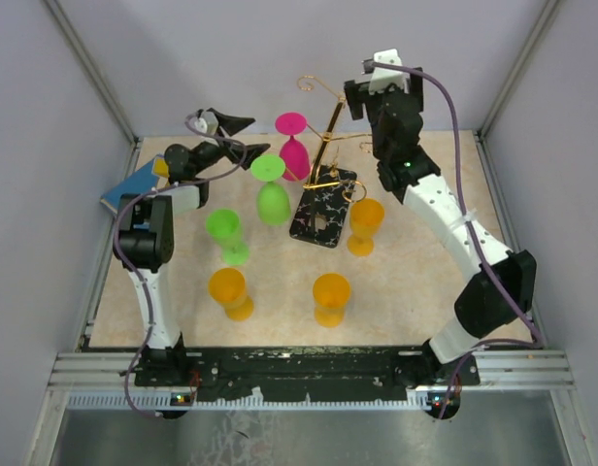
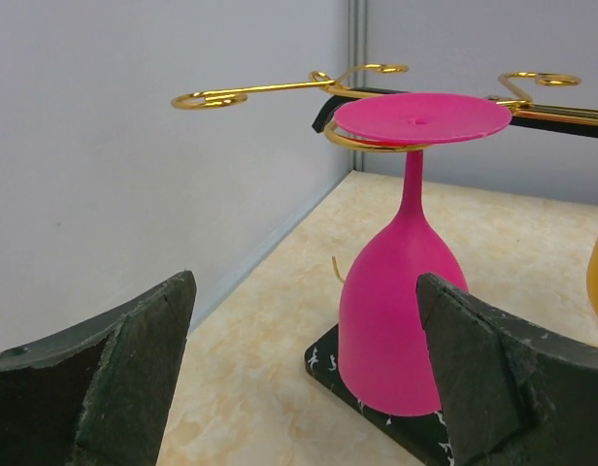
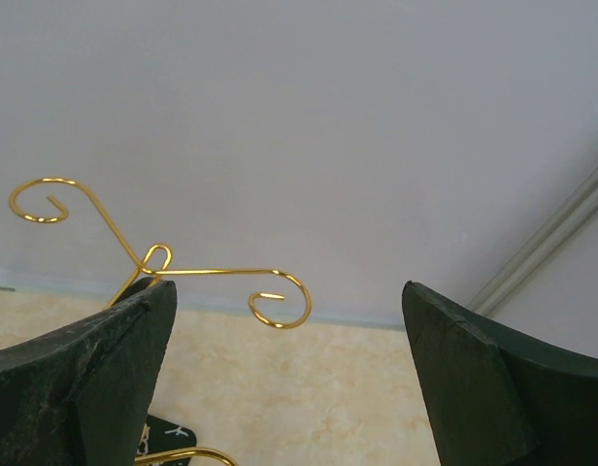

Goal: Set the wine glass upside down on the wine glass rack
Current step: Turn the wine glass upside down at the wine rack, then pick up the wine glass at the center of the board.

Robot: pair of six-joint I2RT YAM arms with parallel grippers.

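Fingers (image 2: 124, 379) of the left jaws stand wide apart, clear of everything and gripping nothing. Just beyond them hangs the pink wine glass (image 2: 401, 320), bowl down, its flat foot (image 2: 422, 116) resting on a gold spiral of the wine glass rack (image 2: 270, 89). Its rim is at a corner of the black marbled base (image 2: 323, 361); whether it touches cannot be told.

The right jaws are wide too and empty, held high at the far right of the rack, whose curled tips show between their fingers (image 3: 95, 388).

Left of the base a green glass (image 1: 272, 192) sits foot up. Nearer on the bench (image 1: 415, 282) stand a second green glass (image 1: 226, 235) and three orange glasses (image 1: 330, 296), all upright.
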